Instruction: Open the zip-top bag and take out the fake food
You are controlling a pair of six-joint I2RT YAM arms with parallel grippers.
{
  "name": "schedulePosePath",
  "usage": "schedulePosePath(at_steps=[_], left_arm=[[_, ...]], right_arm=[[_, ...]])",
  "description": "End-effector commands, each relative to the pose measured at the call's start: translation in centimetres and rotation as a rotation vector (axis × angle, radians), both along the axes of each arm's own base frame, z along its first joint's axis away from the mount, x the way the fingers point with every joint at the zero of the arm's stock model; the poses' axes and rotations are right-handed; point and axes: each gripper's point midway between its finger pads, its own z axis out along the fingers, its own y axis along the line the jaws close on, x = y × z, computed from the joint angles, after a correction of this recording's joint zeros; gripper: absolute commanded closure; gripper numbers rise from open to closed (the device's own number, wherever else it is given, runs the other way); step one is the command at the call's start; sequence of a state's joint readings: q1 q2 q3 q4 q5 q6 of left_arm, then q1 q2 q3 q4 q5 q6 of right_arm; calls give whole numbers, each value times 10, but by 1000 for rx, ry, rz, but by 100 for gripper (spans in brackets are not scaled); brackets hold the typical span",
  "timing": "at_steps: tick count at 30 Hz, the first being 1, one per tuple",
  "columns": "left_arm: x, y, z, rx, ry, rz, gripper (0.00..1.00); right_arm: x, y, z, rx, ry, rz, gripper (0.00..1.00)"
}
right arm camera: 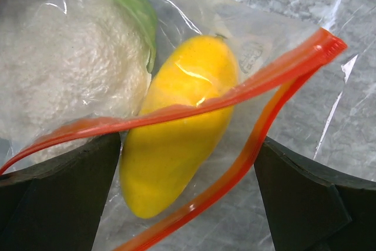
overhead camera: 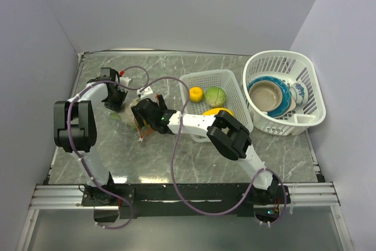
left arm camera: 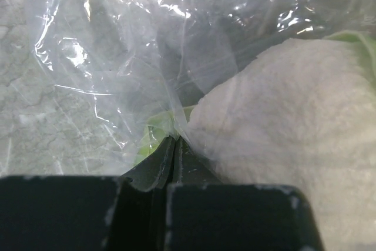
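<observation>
The zip-top bag [overhead camera: 126, 116] lies on the table between my grippers. My left gripper [overhead camera: 115, 101] is shut on a fold of its clear plastic [left arm camera: 117, 57], jaws pressed together [left arm camera: 175, 140], next to the white cauliflower [left arm camera: 282, 139] inside. My right gripper [overhead camera: 147, 116] is open at the bag's mouth [right arm camera: 187, 145], one finger on each side. The orange-red zip strip [right arm camera: 258, 77] is parted into two bands. A yellow oval fruit [right arm camera: 176, 139] and the cauliflower [right arm camera: 64, 74] lie inside the bag. An orange [overhead camera: 195, 94], a green leafy ball [overhead camera: 215, 96] and a yellow piece [overhead camera: 217, 111] sit in the white slotted basket [overhead camera: 235, 86].
A round white basket [overhead camera: 302, 74] at the right holds blue and tan bowls [overhead camera: 267, 94]. Purple cables [overhead camera: 141, 77] loop over the table behind the bag. Grey walls close in the left, back and right sides.
</observation>
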State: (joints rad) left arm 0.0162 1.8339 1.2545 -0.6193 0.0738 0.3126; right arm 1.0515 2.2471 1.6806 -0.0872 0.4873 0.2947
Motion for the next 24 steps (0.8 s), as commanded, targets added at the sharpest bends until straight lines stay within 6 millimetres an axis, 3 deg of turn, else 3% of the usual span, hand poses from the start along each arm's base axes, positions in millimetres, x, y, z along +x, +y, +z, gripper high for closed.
schedulePosePath(at_steps=[1,6,9,18,21,24], left_arm=[[-7,-11,18,-39,-17,-47,99],[-4,-10,31,-28,-42,-47,99],[-4,-10,33,-31,-42,-52,99],[-13,-9,24,-25,-18,-53,99],[-11,-8,24,-21,-21,-54,99],[-9,-9,26,-24,-21,-52,99]], right_arm=[[-10,2,-23,-24,58,5,0],[-19,-21,-41,-65,82,-25,4],[-21,-43,-43,-118,63,-80,1],[-22,-85,12,-83,-28,-195,0],[-28,-86,28,-34,-43,-173,0],[-36,-72,40,19,-48,-104,0]])
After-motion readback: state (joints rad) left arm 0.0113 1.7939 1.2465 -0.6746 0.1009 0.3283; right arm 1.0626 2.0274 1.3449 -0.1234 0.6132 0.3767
